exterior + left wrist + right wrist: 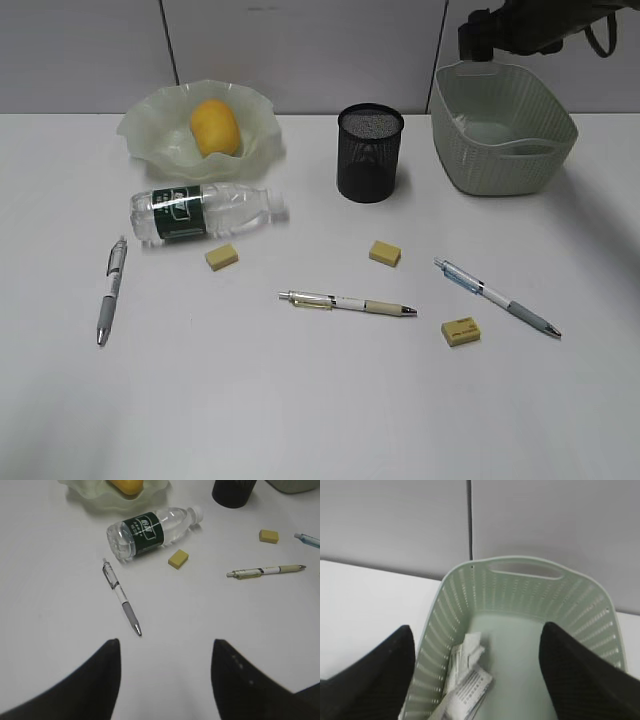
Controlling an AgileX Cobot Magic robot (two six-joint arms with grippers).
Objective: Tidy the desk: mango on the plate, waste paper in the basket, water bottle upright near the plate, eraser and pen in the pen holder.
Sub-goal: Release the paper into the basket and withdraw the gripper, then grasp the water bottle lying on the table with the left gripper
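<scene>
The worktop (320, 400) is broad, white and holds everything. At its far right stands the basket (503, 130), with the waste paper (467, 680) already lying against its inner wall. The right tool (475, 675) hangs above the basket's opening, fingers spread wide and holding nothing. At the far left the plate (150, 130) carries the mango (215, 127). The pen holder (370, 152) stands between plate and basket, apparently empty.

The water bottle (205, 212) lies on its side just in front of the plate, long axis roughly left to right, cap toward the pen holder. The left tool (165, 680), partly open and empty, hovers over bare worktop; the bottle lies ahead of it and slightly left, with a grey-grip pen (121, 600) in between. The left arm is clearly nearer, so standing the bottle up looks like its job.

Two more pens (347, 302) (497, 297) and two erasers (222, 257) (385, 253) (460, 331) lie scattered toward the middle and right, nearer the right arm; a third eraser lies just in front of the bottle.
</scene>
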